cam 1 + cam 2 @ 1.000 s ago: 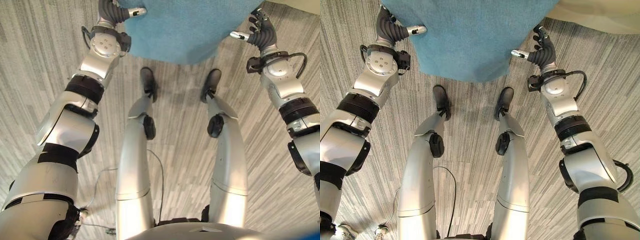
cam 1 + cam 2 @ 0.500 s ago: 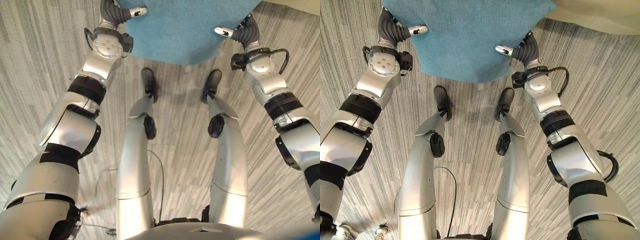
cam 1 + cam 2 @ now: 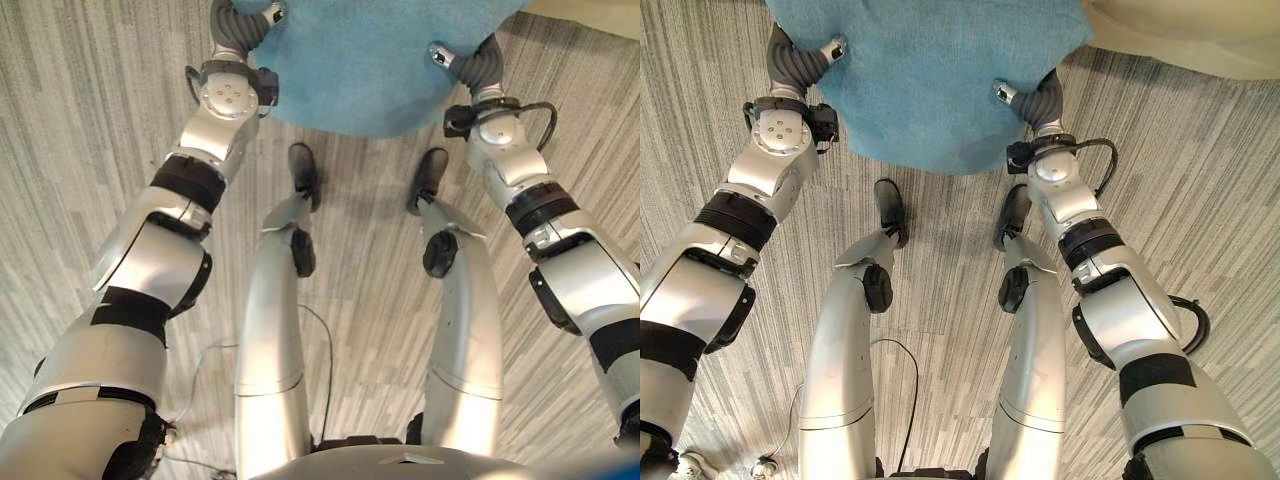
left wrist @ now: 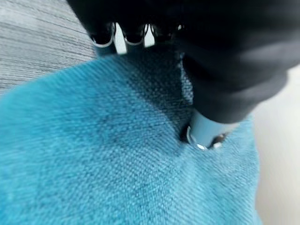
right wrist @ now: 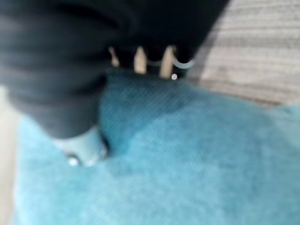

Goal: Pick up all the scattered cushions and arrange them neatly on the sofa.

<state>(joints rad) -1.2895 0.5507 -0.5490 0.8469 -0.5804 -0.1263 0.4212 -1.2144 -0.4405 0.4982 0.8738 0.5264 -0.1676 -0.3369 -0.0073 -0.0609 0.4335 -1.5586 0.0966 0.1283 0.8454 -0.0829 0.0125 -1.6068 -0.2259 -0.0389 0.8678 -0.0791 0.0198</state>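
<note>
Ahead of robot, L eye view: teal cushion (image 3: 375, 60) is raised above grey striped carpet (image 3: 80, 120), w/ left hand (image 3: 245, 22) at one side edge & right hand (image 3: 468, 62) at the opposite edge, thumbs on top of the fabric.

R eye view: same layout; pale sofa edge (image 3: 1200, 35) just beyond the cushion's far right corner, apparently touching it.

L wrist view: thumb (image 4: 206, 133) dents the cloth from above, fingers (image 4: 119, 40) curl over the cushion's edge, so that hand pinches it.

R wrist view: mirror case, thumb (image 5: 82, 147) sunk in fabric, fingers (image 5: 140, 61) wrapped round the rim; also clamped on cushion.

Judgement: looks soft, light, squashy, not slippery or fragile. It'll sag in the middle, so holding both side edges w/ a deep pinch seems best.
</note>
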